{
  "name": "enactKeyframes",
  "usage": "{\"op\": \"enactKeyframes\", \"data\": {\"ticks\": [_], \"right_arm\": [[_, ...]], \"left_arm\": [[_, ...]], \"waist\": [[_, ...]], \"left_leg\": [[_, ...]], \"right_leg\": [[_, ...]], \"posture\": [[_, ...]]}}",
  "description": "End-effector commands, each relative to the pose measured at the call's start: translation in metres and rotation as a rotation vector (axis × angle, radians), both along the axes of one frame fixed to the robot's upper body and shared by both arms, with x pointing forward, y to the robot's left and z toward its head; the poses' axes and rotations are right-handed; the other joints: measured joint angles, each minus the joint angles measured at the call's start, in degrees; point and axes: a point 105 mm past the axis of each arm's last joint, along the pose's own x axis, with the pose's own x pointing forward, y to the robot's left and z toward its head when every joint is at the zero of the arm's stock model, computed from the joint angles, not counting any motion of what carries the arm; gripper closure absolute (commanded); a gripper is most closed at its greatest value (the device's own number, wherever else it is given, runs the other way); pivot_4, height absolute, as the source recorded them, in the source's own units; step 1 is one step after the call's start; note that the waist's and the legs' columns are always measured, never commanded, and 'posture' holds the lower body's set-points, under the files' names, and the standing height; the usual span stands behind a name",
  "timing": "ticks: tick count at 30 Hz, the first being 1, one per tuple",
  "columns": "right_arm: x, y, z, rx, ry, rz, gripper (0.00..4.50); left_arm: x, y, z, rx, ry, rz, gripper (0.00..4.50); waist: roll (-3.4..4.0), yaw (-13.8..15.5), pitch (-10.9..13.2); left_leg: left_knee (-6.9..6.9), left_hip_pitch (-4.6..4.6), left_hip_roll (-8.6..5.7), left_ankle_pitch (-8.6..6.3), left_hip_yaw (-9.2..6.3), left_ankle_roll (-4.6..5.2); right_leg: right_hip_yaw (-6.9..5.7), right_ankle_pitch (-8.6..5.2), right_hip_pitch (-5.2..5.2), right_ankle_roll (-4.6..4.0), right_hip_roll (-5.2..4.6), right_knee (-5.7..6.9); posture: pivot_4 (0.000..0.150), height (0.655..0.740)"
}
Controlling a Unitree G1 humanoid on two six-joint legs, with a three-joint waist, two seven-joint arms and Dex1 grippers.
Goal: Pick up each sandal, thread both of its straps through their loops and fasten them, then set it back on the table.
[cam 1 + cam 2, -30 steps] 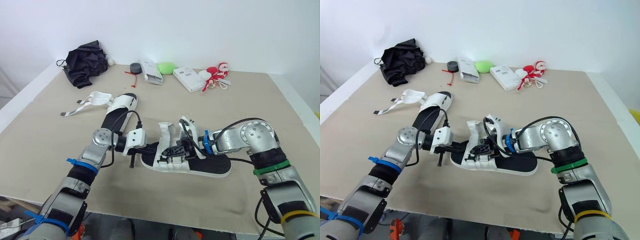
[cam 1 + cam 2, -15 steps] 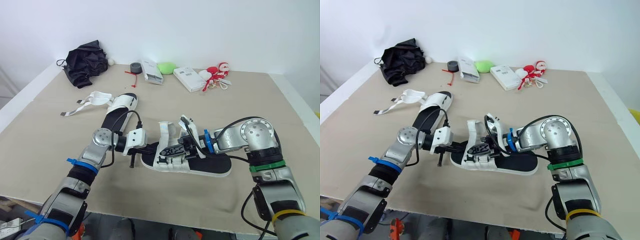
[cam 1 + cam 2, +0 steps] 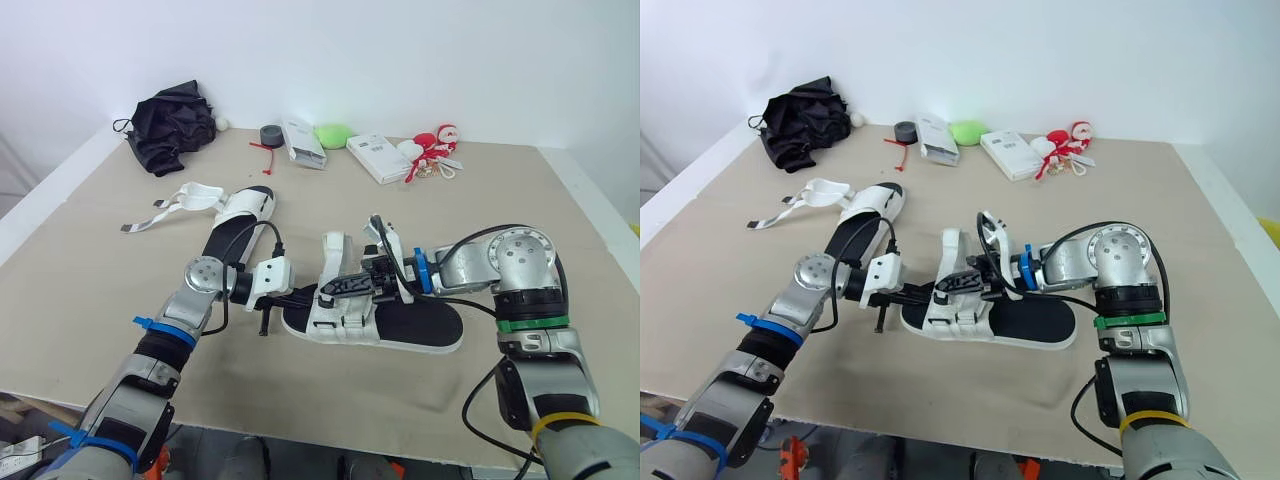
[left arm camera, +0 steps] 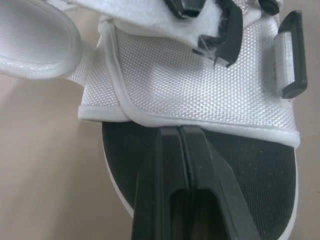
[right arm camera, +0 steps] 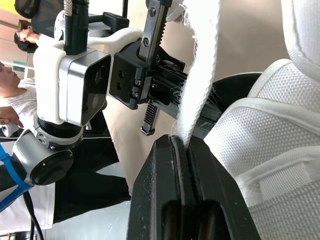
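A white sandal with a black footbed [image 3: 420,322] lies in the middle of the table [image 3: 500,200]. My left gripper [image 3: 302,297] is shut, and its tips rest over the toe end of the footbed [image 4: 250,165]. Reaching in from the heel side, my right gripper [image 3: 330,292] is shut on a white strap [image 5: 202,75] and holds it raised above the front straps [image 3: 335,310]. The other sandal [image 3: 240,215] lies farther back on the left, with its straps [image 3: 185,203] spread loose on the table.
Along the back edge are a black bundle of cloth [image 3: 170,125], a grey tape roll [image 3: 270,134], two white boxes [image 3: 303,143] [image 3: 375,157], a green object [image 3: 333,135] and a red-and-white toy [image 3: 432,150]. The table's front edge is close below the sandal.
My right gripper has risen from among the front straps, pulling the white strap up with it. The left gripper and the sandal's sole have stayed in place.
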Motion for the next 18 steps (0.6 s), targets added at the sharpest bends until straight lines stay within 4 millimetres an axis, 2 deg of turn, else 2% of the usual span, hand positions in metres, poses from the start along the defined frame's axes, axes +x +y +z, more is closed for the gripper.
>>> {"op": "enactKeyframes", "data": {"ticks": [1,10,18], "right_arm": [[-0.003,0.0,0.006,0.024,-0.021,0.018,4.47],[-0.016,0.001,-0.007,0.029,0.02,0.049,4.47],[-0.017,0.002,-0.005,0.065,0.044,0.05,4.47]], "left_arm": [[-0.032,0.006,-0.066,0.18,0.215,-0.047,4.5],[-0.032,0.006,-0.066,0.184,0.214,-0.05,4.5],[-0.034,0.006,-0.067,0.185,0.218,-0.058,4.5]], "waist": [[0.0,0.0,0.0],[0.0,-0.1,0.0],[0.0,-0.1,0.0]], "left_leg": [[0.0,0.0,0.0,0.0,0.0,0.0],[0.0,0.0,0.0,0.0,-0.01,0.0],[0.0,0.0,0.0,0.0,-0.01,0.0]], "right_leg": [[0.0,0.0,0.0,0.0,0.0,0.0],[0.0,0.0,0.0,0.0,0.0,0.01],[0.0,0.0,0.0,0.0,0.01,0.0]], "posture": [[0.15,0.7322],[0.15,0.7322],[0.15,0.7322]]}}
